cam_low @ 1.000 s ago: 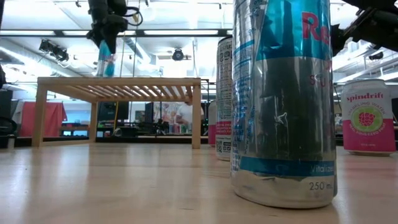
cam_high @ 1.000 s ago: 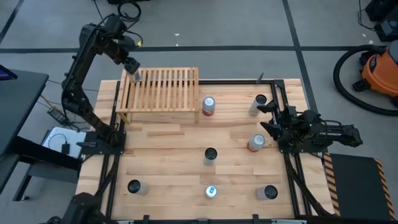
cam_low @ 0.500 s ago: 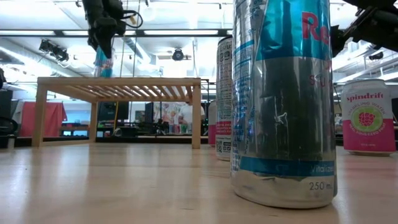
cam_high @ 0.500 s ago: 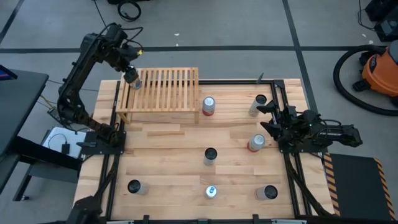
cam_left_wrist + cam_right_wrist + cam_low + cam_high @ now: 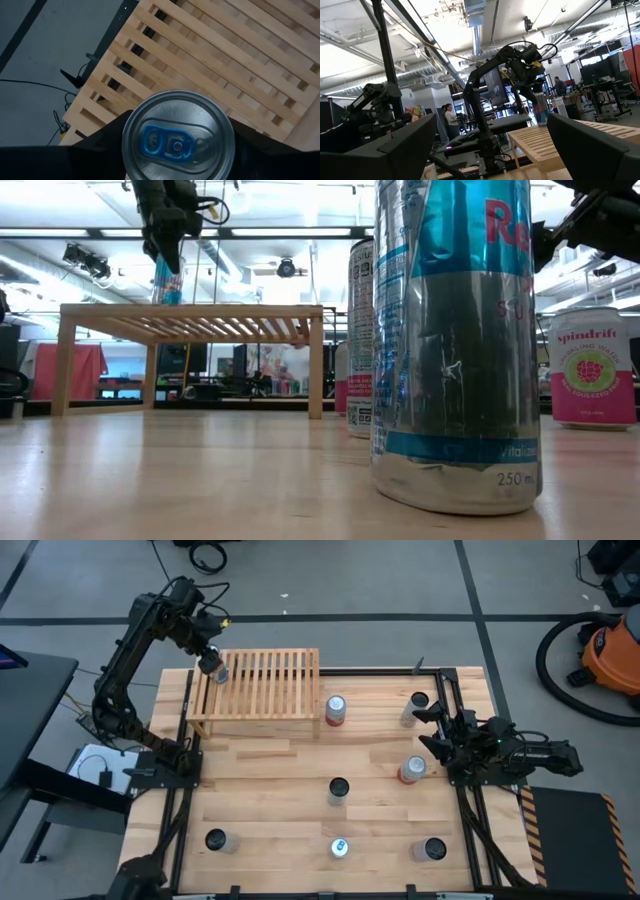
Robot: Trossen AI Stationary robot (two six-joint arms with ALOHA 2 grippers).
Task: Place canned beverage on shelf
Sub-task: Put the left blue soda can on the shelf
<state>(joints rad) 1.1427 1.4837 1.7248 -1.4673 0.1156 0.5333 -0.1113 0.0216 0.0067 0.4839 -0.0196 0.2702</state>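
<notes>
Left gripper [image 5: 211, 662] pinches blue-tab can [image 5: 178, 138] over shelf [image 5: 270, 680], ten-o'clock corner. Lower vertically; seat base flat across slats before letting go.

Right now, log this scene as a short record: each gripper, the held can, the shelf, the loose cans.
left gripper: shut on the blue-tab can, over the shelf's far-left corner
blue-tab can: upright; bottom at the slats in the low view, contact unclear
shelf: light-wood slatted rack, no other can on it
right gripper: open, waiting at the table's right edge
loose cans: seven upright on the table
</notes>
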